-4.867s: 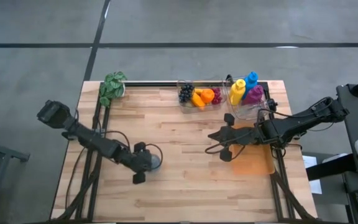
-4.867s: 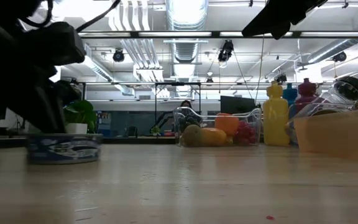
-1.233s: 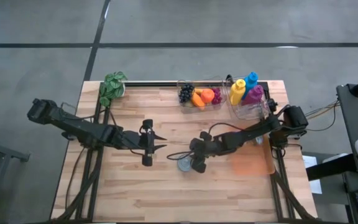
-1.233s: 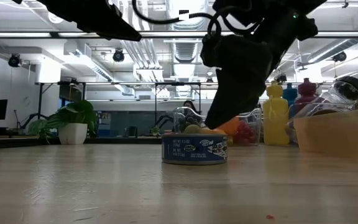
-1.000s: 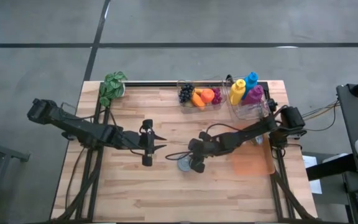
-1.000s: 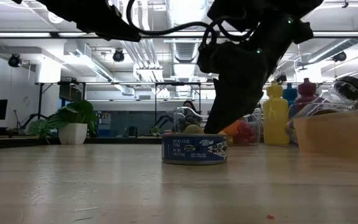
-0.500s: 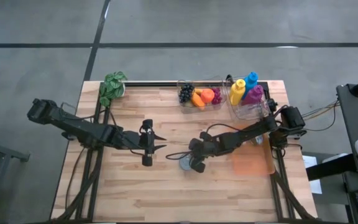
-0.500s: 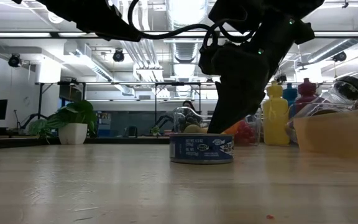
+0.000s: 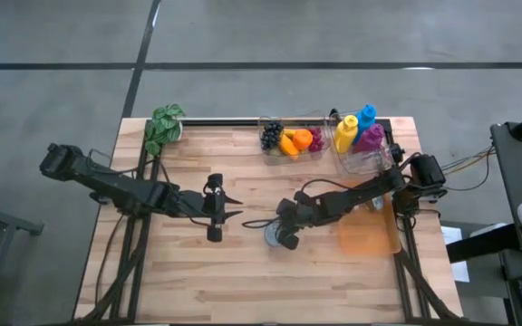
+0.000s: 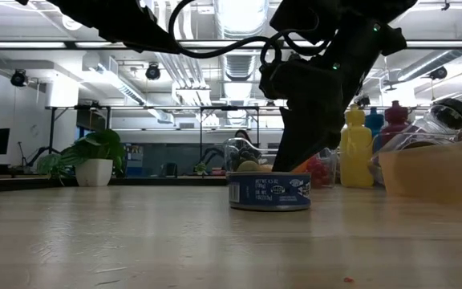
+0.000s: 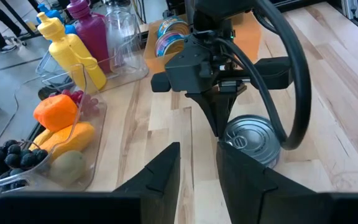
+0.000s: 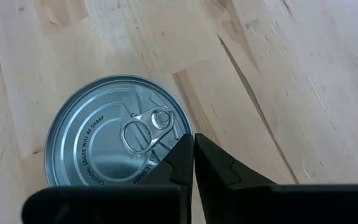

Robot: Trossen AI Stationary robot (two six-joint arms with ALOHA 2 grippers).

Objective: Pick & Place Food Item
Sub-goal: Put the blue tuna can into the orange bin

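Checking item: tuna can upright, mid-table, near side | right gripper pinched closed, empty, tips over the can's lid edge; you have it closest | left gripper partly open, empty, waits just left | orange bin lies to the can's right.

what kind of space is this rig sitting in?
Looks like an open industrial-style lab or workshop. In the low view, exposed ceiling ducts and strip lights run overhead, with monitors and desks far behind the table. From above, the wooden table stands on bare grey concrete floor.
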